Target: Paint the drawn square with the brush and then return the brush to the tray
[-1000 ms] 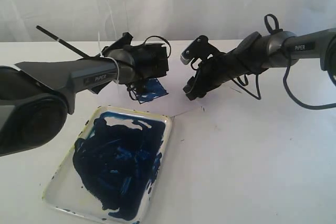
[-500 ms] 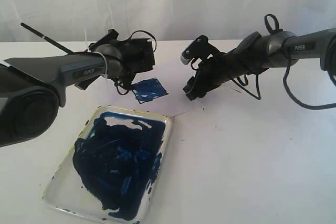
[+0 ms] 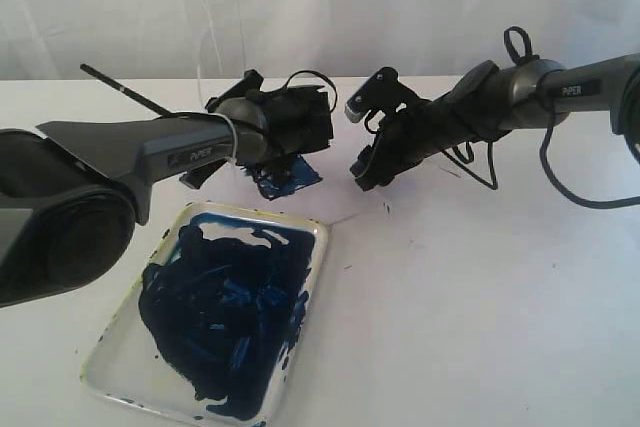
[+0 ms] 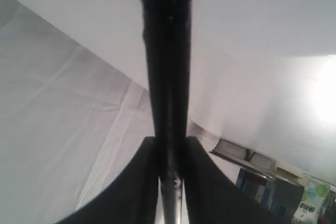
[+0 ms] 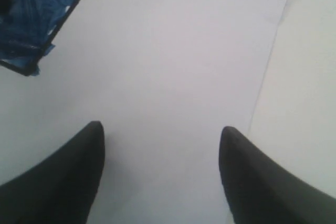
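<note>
Swings back to the right compared with half a second ago, speaking of the left gripper [image 3: 295,132], and now covers the upper part of the drawn square [image 3: 292,179], fully in the open back then; no change on the right side. Biggest first: white table [image 3: 480,317] under everything. Then the left arm [image 3: 120,152] reaching in from the left edge of the exterior view, and the right arm [image 3: 520,87] coming in from the right, wrists near each other around the middle. Next down, the tray [image 3: 250,209], flat on the table near the front left, yellowish rim, inside pretty much drowned in dark blue paint. Just past its far corner, a white paper sheet [image 5: 173,51], edge plain to see in the right wrist view. On that sheet, the square: black outline, mostly smeared blue, near the tray's far edge but not touching it. Right gripper [image 3: 358,172] over bare paper beside the square, jaws spread wide, nothing between them. Left gripper clamped tight on the brush [image 4: 168,51], both fingers [image 4: 142,182] pressed against the thin black handle in the left wrist view. Handle poking out up and to the left behind the wrist in the exterior view; can't tell where the bristle end sits, hidden by the gripper.
</note>
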Robot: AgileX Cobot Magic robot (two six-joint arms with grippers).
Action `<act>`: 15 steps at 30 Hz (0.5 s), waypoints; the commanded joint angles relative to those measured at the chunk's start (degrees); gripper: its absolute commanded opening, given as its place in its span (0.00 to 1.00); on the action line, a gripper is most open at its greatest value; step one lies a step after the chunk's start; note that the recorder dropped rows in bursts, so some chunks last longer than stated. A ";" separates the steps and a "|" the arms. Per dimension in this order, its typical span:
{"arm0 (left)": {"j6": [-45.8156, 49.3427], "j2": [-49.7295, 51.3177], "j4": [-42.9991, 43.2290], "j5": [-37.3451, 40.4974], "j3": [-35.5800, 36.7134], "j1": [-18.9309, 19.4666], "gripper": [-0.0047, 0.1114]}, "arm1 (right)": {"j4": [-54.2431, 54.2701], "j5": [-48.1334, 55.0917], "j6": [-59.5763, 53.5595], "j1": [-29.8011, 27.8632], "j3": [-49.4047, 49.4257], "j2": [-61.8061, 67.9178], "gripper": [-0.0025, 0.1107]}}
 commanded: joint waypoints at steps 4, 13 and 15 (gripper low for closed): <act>-1.94 -1.03 1.46 5.54 0.40 0.13 0.04 | -2.79 0.22 -1.06 0.07 0.74 1.73 0.55; -0.97 -2.02 0.70 5.54 0.40 1.39 0.04 | -2.79 0.19 -1.06 0.07 0.74 1.73 0.55; -1.56 -2.02 0.65 5.54 0.40 1.39 0.04 | -2.79 0.19 -1.06 0.07 0.74 1.73 0.55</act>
